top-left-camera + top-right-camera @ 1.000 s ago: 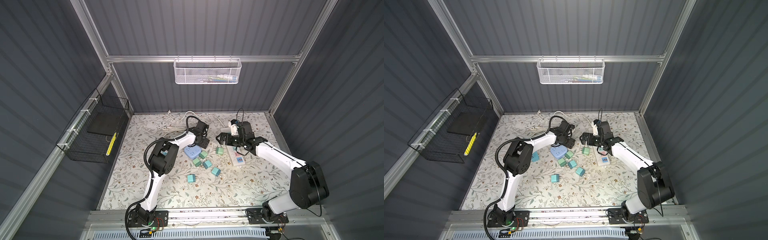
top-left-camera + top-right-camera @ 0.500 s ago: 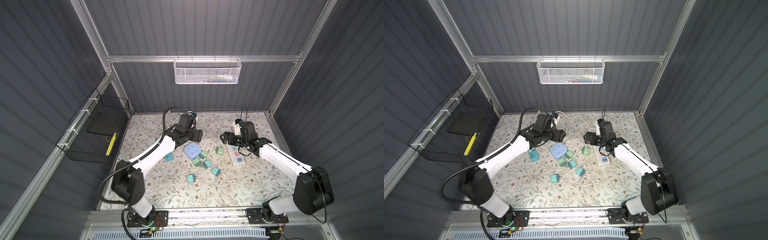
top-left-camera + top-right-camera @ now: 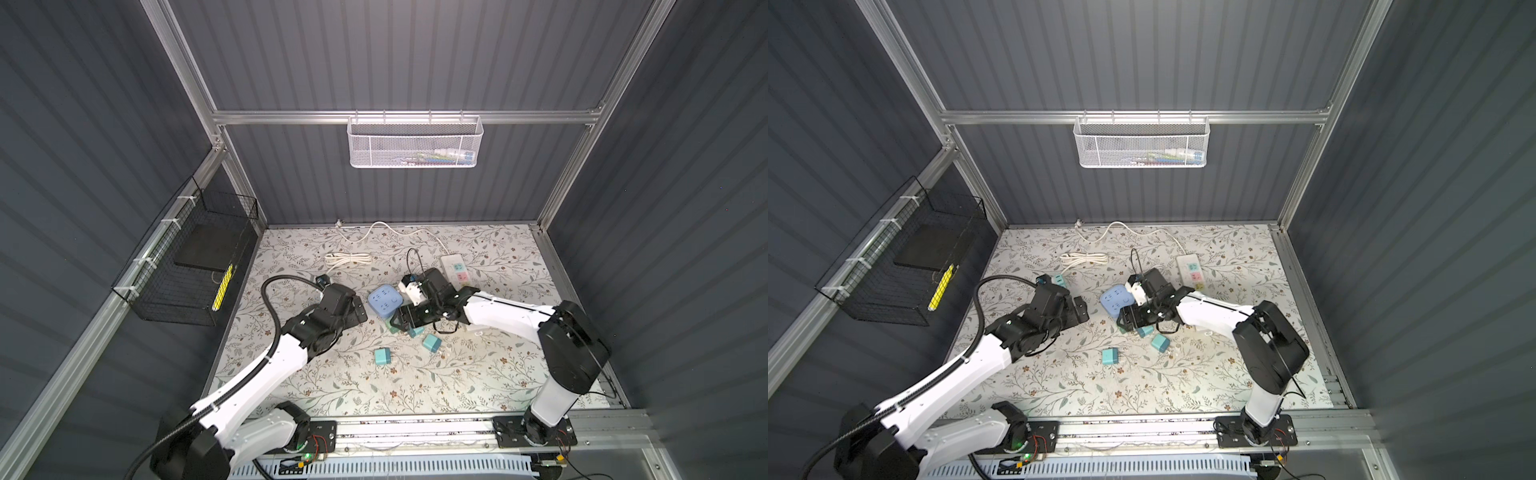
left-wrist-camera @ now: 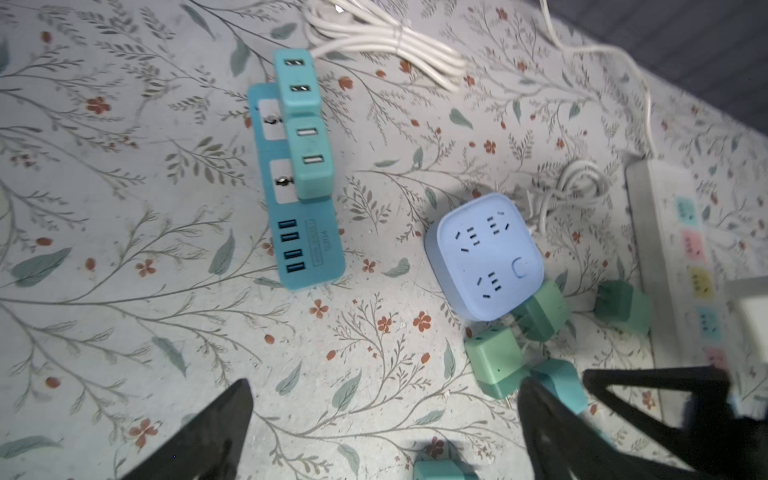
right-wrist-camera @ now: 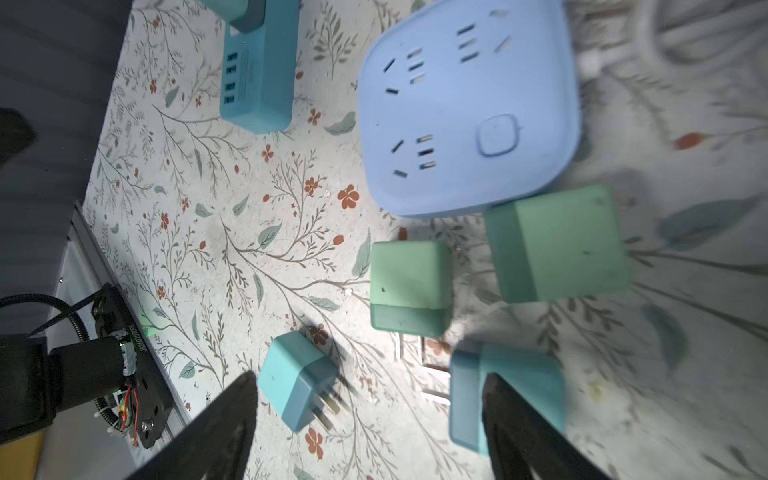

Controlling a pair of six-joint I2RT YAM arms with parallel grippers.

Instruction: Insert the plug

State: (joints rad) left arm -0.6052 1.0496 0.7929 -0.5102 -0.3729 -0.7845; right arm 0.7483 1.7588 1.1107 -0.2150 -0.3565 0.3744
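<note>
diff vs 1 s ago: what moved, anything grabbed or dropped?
Left gripper pulled back from the far middle of the mat toward the near left; its jaws are wide open and empty. Right gripper swung from beside the white power strip leftward and nearer, over the plugs by the blue socket cube; nothing gripped. Cube and loose teal plug stayed put.

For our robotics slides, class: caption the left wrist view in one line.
Open left gripper over the floral mat, blue socket cube with loose green plugs beside it.
</note>
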